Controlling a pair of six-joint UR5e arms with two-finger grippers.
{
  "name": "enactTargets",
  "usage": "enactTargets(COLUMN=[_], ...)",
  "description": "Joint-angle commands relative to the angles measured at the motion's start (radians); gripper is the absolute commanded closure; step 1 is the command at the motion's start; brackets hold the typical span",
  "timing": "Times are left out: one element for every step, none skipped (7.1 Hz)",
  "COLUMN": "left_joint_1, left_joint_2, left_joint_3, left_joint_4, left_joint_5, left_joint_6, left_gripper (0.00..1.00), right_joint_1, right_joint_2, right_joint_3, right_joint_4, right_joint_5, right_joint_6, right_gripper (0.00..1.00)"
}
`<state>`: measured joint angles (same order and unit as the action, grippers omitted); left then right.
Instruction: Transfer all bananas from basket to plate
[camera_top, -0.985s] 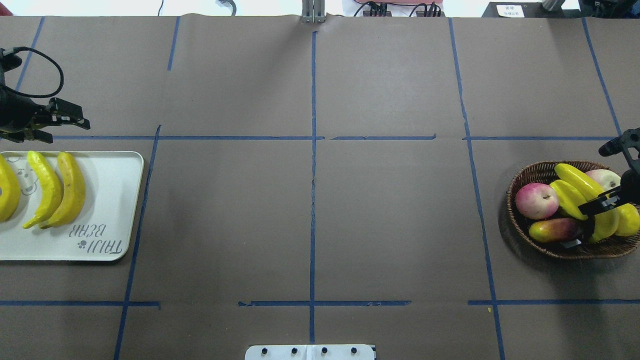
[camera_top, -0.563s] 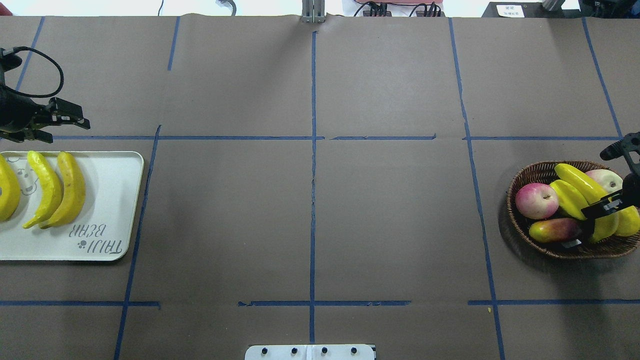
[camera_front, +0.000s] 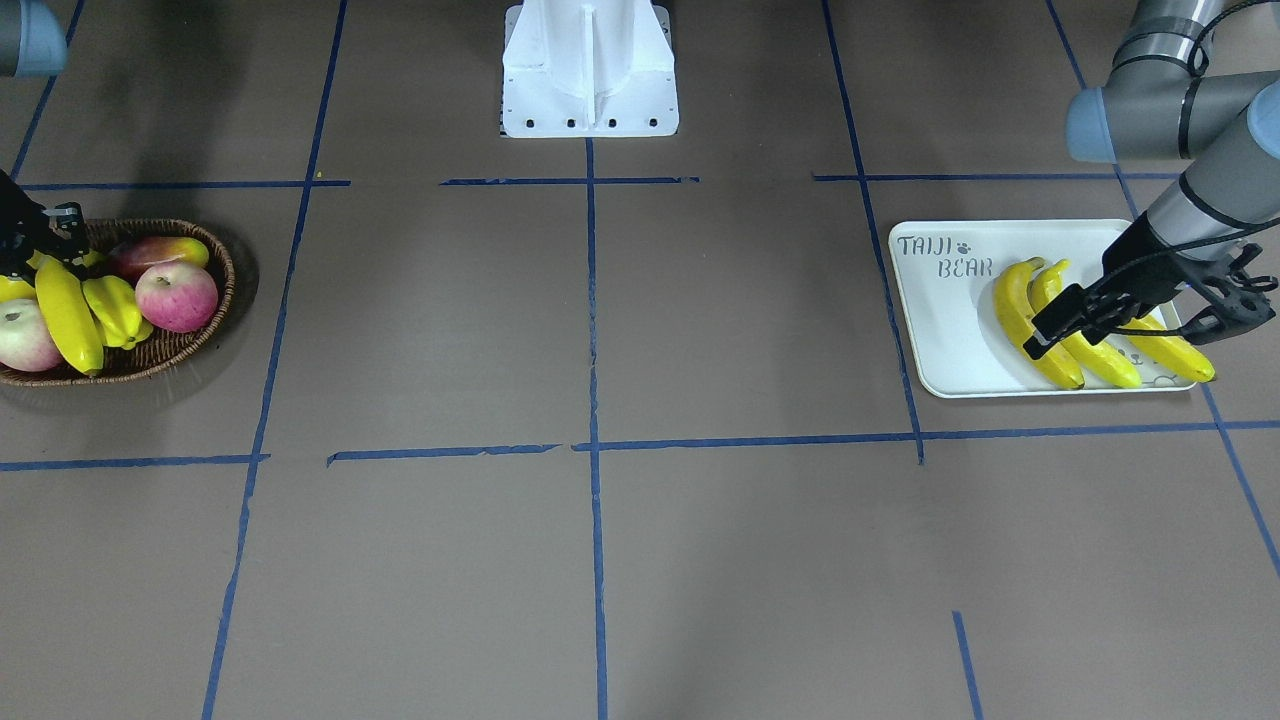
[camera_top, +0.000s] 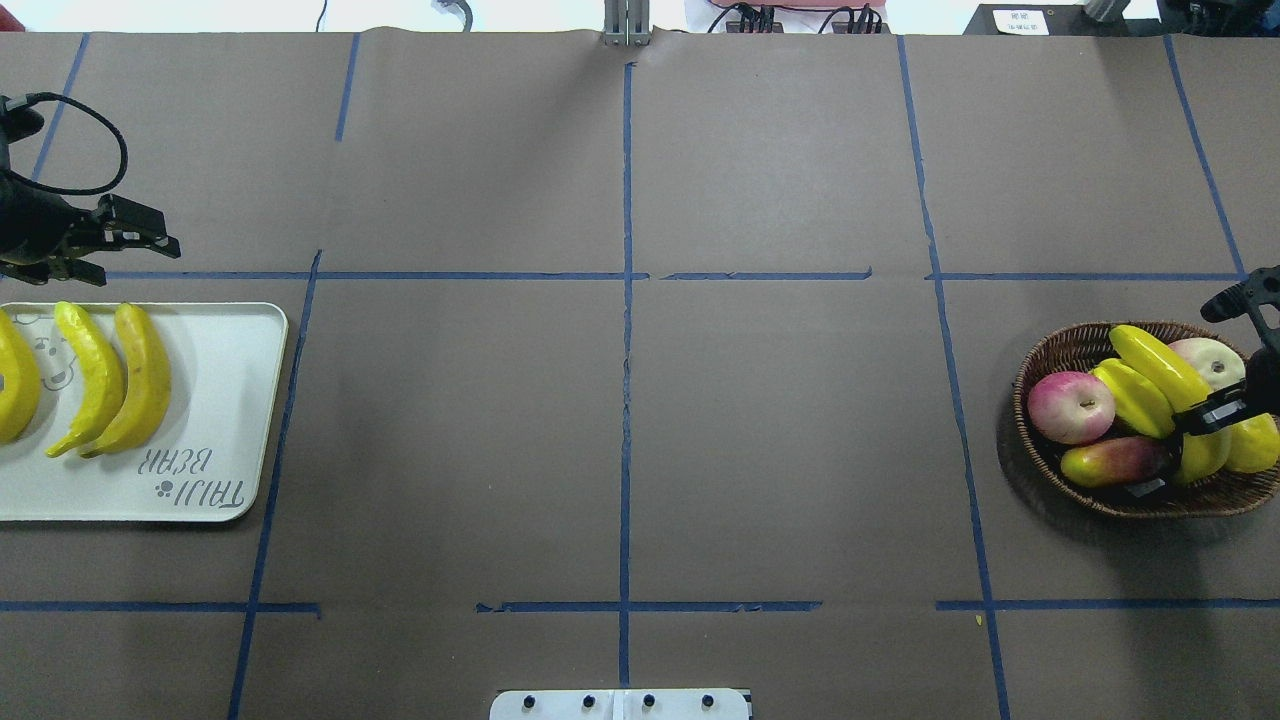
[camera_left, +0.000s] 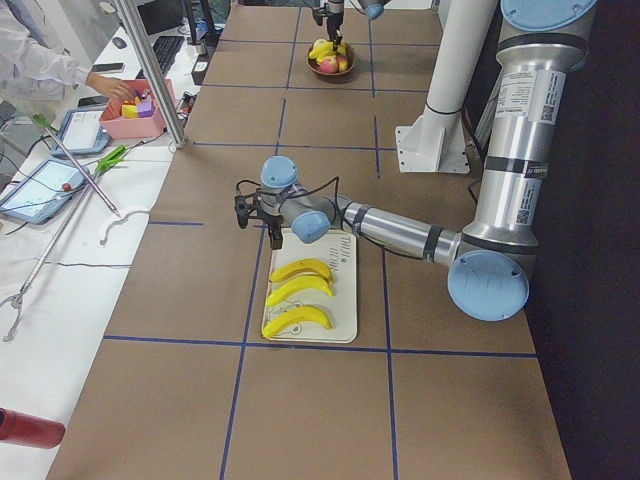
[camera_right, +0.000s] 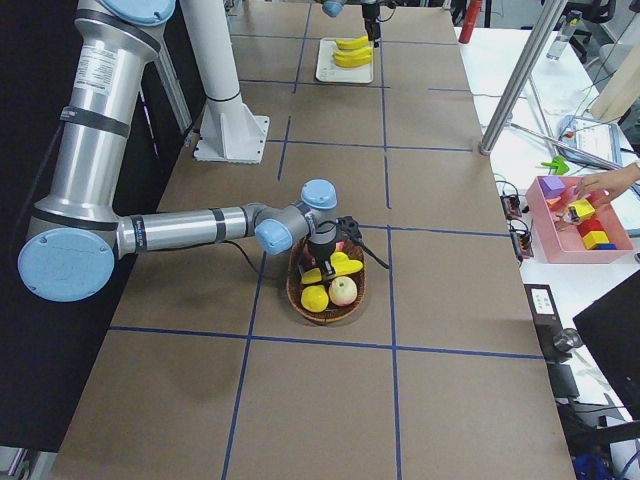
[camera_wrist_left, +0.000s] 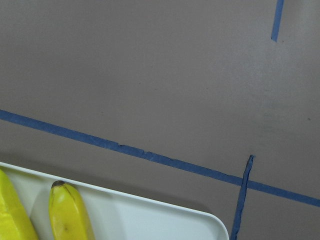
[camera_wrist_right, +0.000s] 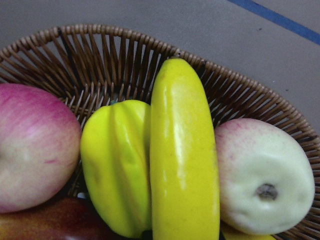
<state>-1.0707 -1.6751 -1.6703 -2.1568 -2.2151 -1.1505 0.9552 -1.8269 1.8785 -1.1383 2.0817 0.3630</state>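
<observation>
Working the final pick. Three long curved yellow bananas (camera_top: 143, 375) lie side by side on the flat white rounded-rectangle plate (camera_top: 230, 400) with grey lettering, at 9 o'clock on the table in the overhead view. The fourth long yellow banana (camera_top: 1160, 368) is not yet moved. It lies on top of the fruit in the shallow dark-brown woven wicker basket (camera_top: 1055, 347) at 3 o'clock, running from 11 to 5 o'clock across the pile.

The right gripper (camera_top: 1165, 455) is down in the basket with its jaws closing on the banana. One finger crosses the banana's 5 o'clock half and the other's tip shows toward the basket's 6 o'clock side. The gap is narrowing around the fruit, so it reads as mid-grasp. Whether a pad touches the skin cannot be told. The right wrist view looks along the banana, with the short ridged yellow starfruit (camera_wrist_right: 117, 165) touching its 9 o'clock flank and the pale round apple (camera_wrist_right: 262, 175) touching at 3 o'clock.

The left gripper (camera_top: 140, 263) is released and empty. It hovers just past the plate's 12 o'clock edge.

Judgement: the step in hand is the grasp. It calls for clenching on the banana alone, though a finger may catch the starfruit pressed against it. After that comes a clean lift and a carry toward 9 o'clock, where bare plate shows on the 3 o'clock side of the row. A hold this near one end may let the smooth fruit swing.
</observation>
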Motion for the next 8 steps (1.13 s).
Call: enactTargets(left_joint_1=[0.000,0.002,0.002,0.002,0.002,0.002,0.003,0.009], left_joint_2=[0.000,0.000,0.000,-0.002,-0.005,-0.011,-0.027,-0.057], left_joint_3=[0.000,0.001,0.001,0.001,0.000,0.000,-0.003,-0.003], left_joint_4=[0.000,0.000,0.000,0.000,-0.002,-0.012,-0.015,-0.015], left_joint_5=[0.000,0.000,0.000,-0.001,-0.001,-0.003,-0.003,-0.003], left_joint_6=[0.000,0.000,0.000,0.000,0.000,0.000,-0.002,-0.012], left_gripper=[0.00,0.00,0.00,0.00,0.00,0.00,0.00,0.00], right_joint_1=[0.008,0.029,0.062,0.103,0.117,0.120,0.117,0.116], right_joint_2=[-0.008,-0.014,-0.011,-0.003,0.048,0.169,0.260,0.315], right_joint_3=[0.027,0.060,0.101,0.184,0.276,0.304,0.291,0.259], right_joint_4=[-0.003,-0.011,-0.056,-0.180,-0.340,-0.477,-0.517,-0.508], right_joint_5=[0.000,0.003,0.014,0.015,0.020,0.021,0.024,0.093], right_joint_6=[-0.004,-0.007,-0.015,-0.057,-0.093,-0.093,-0.079,-0.044], right_gripper=[0.97,0.98,0.99,0.99,0.99,0.99,0.99,0.99])
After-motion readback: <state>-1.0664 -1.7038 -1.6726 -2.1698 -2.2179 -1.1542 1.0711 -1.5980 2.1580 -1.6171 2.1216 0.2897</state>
